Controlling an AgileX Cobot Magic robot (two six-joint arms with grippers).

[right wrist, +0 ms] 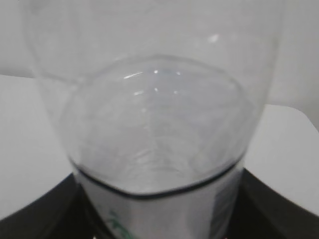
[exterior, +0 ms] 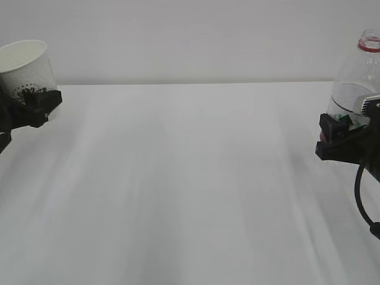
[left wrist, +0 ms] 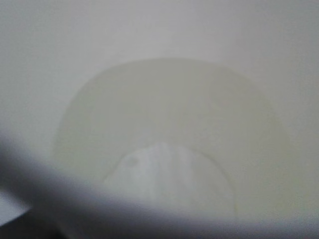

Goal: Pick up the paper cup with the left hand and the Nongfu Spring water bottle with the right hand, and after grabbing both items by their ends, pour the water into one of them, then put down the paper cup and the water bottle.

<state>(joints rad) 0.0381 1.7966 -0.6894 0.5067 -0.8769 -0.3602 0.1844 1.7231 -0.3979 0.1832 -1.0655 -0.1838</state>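
At the far left of the exterior view, the white paper cup (exterior: pixel 25 64) with its dark logo is held off the table, mouth up and slightly tilted, with my left gripper (exterior: pixel 35 104) shut on its lower part. The left wrist view looks straight into the cup (left wrist: pixel 169 114), whose inside fills the frame and hides the jaws. At the far right stands the clear Nongfu Spring water bottle (exterior: pixel 356 83), uncapped with a red neck ring, and my right gripper (exterior: pixel 341 133) is shut on its labelled lower body. In the right wrist view, black fingers (right wrist: pixel 40 219) flank the bottle (right wrist: pixel 154 50), with water (right wrist: pixel 154 129) inside.
The white table (exterior: pixel 190 178) stretches between the two arms, with a plain white wall behind it. A black cable (exterior: pixel 359 190) hangs below the right gripper.
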